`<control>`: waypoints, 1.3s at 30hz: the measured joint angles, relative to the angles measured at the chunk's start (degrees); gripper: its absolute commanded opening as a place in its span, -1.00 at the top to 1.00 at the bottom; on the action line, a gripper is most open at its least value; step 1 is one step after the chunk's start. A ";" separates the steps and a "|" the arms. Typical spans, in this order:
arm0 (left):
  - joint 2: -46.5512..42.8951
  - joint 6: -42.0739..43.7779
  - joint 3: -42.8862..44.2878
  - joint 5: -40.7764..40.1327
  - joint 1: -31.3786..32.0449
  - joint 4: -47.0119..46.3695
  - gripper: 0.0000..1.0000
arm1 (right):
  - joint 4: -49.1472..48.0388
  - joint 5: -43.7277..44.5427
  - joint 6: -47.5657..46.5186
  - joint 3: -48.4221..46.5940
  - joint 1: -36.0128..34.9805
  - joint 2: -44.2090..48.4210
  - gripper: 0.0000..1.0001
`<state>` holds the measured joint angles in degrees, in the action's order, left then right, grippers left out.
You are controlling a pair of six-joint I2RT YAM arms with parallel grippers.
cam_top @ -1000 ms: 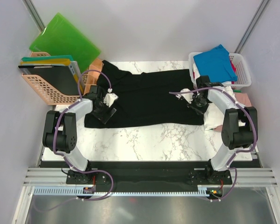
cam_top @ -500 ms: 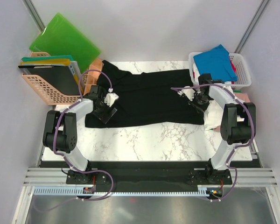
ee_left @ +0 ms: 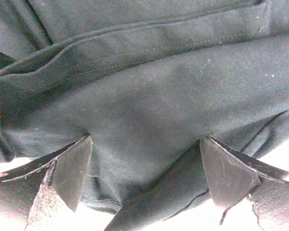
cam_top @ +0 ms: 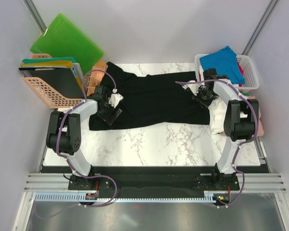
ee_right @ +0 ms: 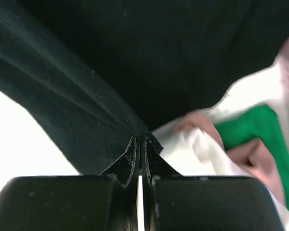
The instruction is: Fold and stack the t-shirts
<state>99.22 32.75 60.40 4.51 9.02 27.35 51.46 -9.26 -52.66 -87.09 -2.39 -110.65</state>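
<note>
Black t-shirt (cam_top: pixel 154 101) dragged farther back, spread wide, creased

Around the one black t-shirt (cam_top: pixel 154 101) on the one table (cam_top: pixel 149 144) stand two arms, the left arm (cam_top: pixel 70 130) and the right arm (cam_top: pixel 241 120), with one blue t-shirt (cam_top: pixel 222 65) on one white basket (cam_top: pixel 251 72) and an uncountable white-pink-green heap (ee_right: pixel 197 144) to its right, and one peach basket (cam_top: pixel 45 94) and one green board (cam_top: pixel 65 43) to its left.

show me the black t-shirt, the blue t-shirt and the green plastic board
black t-shirt (cam_top: pixel 154 101), top view, middle of its spread body
blue t-shirt (cam_top: pixel 222 63), top view, centre of the bunched cloth
green plastic board (cam_top: pixel 65 41), top view, middle of its flat face
</note>
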 measured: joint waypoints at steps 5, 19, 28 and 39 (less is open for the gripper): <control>0.94 -0.76 2.36 -0.20 0.00 0.39 -1.00 | -0.98 -0.20 1.88 -0.92 0.00 -4.55 1.00; 0.94 -0.52 3.48 -3.02 0.02 0.35 -1.00 | -9.05 1.73 6.51 2.78 0.39 -5.07 -0.51; 0.92 -0.13 2.60 -4.70 -0.07 -0.50 -1.00 | -11.17 -2.80 15.52 12.61 0.66 15.08 -0.71; -13.14 -0.85 1.62 -0.72 -0.33 -1.05 -1.00 | -18.56 -7.17 23.65 22.36 0.90 38.91 -0.96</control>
<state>86.08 31.90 62.02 3.79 8.69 26.30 32.91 -16.43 -29.02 -64.73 -1.50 -71.75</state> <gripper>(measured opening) 0.995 0.979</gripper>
